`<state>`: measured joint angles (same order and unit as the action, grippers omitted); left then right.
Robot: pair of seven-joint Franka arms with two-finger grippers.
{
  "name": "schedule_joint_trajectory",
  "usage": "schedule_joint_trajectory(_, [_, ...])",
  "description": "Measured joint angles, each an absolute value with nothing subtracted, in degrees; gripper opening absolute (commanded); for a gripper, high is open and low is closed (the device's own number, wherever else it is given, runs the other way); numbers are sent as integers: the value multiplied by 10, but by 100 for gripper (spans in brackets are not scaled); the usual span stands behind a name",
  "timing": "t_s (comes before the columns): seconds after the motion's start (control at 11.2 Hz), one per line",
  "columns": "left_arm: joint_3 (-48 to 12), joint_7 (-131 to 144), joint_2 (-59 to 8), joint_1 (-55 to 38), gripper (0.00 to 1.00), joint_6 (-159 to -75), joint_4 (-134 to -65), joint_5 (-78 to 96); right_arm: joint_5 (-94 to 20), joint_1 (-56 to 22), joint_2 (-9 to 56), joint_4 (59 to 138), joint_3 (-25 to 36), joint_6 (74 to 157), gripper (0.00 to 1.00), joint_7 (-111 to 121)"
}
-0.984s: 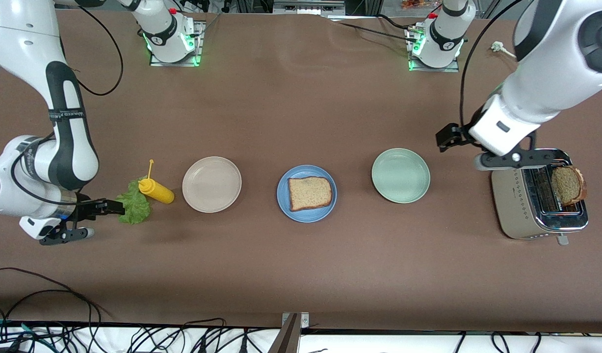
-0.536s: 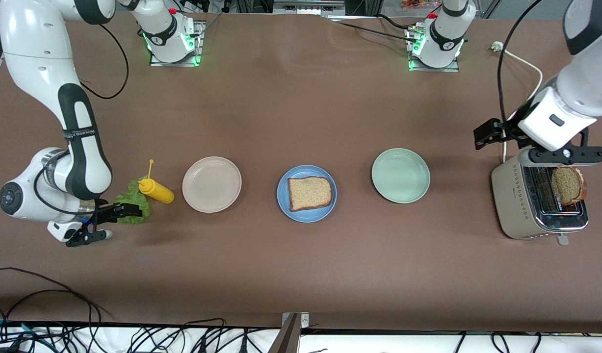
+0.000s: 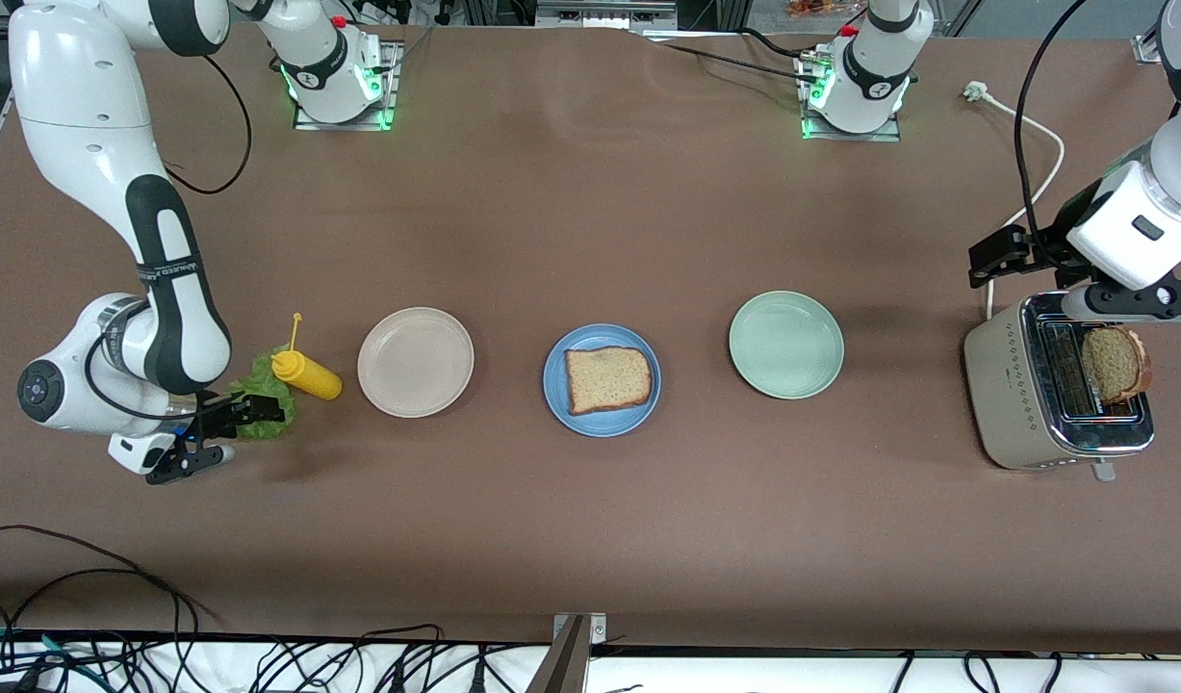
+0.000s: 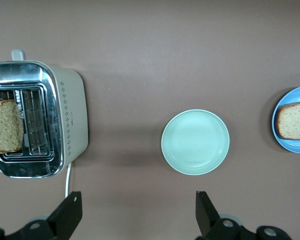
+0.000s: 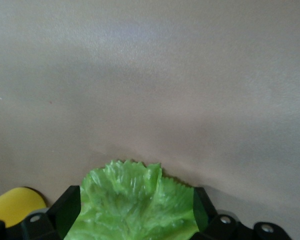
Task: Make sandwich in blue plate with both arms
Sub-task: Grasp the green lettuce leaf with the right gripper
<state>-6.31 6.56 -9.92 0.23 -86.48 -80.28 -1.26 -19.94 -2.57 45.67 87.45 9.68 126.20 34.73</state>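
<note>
The brown table [image 3: 590,539] is filling the front view. The two white arms are reaching out over it. The right arm [image 3: 89,144] is bending down at the 9 o'clock end of the table. The left arm [image 3: 1143,217] is hanging in the air at the 3 o'clock end.

A silver toaster [image 3: 1009,385] is standing at the left arm's end. Its white cord [image 3: 1047,144] is running off toward 12 o'clock.

Three round plates are sitting in a row. The blue plate [image 3: 554,385] is sitting in the middle. A beige plate [image 3: 415,362] is lying at 9 o'clock from it. A pale green plate [image 3: 785,345] is lying at 3 o'clock from it. These two plates are holding nothing.

One slice of brown bread [image 3: 607,379] is lying flat on the blue plate. A second slice [image 3: 1113,364] is sticking up out of a toaster slot.

A green lettuce leaf [image 3: 261,383] is lying on the table, at 9 o'clock from the beige plate. A yellow squeeze bottle [image 3: 309,375] is lying on its side, touching the leaf.

The right gripper [image 3: 226,435] is sitting low at the lettuce. Its fingers are spread wide, one on each side of the leaf, and they are not squeezing it. The left gripper [image 4: 137,220] is floating high above the table. Its fingers are spread wide too and are holding nothing.
</note>
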Motion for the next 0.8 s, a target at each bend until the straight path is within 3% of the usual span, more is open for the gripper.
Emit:
schedule_joint_trajectory(0.27, [-46, 63, -98, 3, 100, -862, -804, -8, -195, -27, 462, 878, 97, 1273, 0, 365])
schedule_joint_trajectory(0.8, [-39, 61, -46, 4, 100, -864, -867, 2, -194, -30, 459, 877, 96, 1271, 0, 373])
